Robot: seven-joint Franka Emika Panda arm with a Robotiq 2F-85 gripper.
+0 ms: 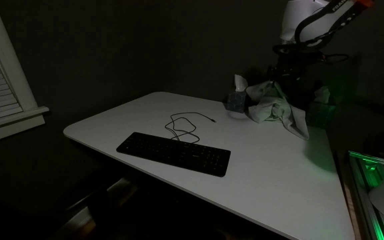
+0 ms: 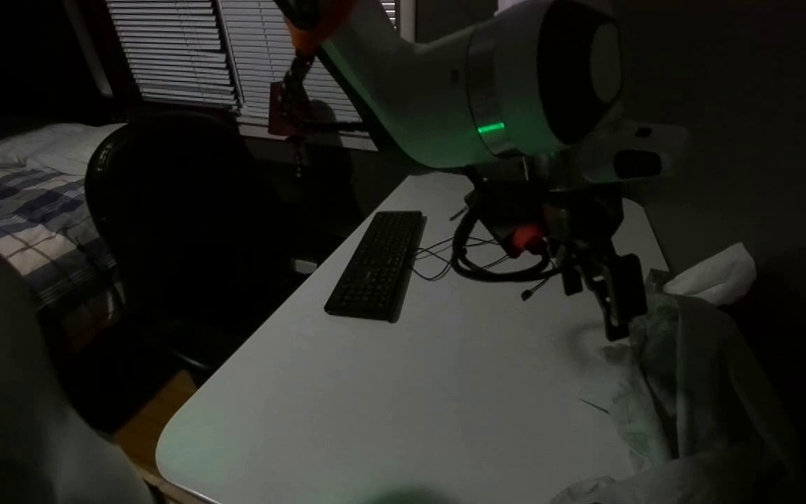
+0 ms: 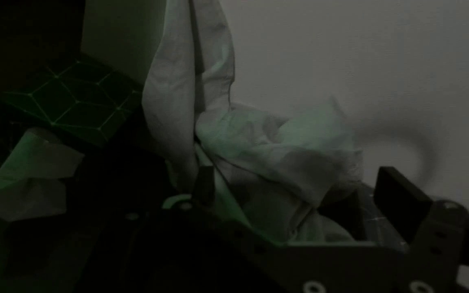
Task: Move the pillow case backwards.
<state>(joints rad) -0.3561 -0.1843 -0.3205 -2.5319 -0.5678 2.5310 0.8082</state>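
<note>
The pillow case is a crumpled pale grey cloth at the table's back edge in an exterior view [image 1: 276, 108]. It also shows at the right in an exterior view [image 2: 690, 385]. In the wrist view the pillow case [image 3: 275, 150] lies in loose folds below and between the fingers, with one strip running up the picture. My gripper [image 3: 301, 187] is open, its two dark fingers wide apart. In both exterior views the gripper [image 1: 273, 78] [image 2: 602, 308] points down at the cloth's upper part. The dark picture does not show whether a finger touches the cloth.
Two tissue boxes flank the cloth, a grey one [image 1: 236, 101] and a green-lit one [image 1: 321, 113] that also shows in the wrist view [image 3: 79, 101]. A black keyboard [image 1: 175, 153] with a loose cable [image 1: 182, 128] lies on the white table [image 1: 262, 183]. A dark wall stands behind.
</note>
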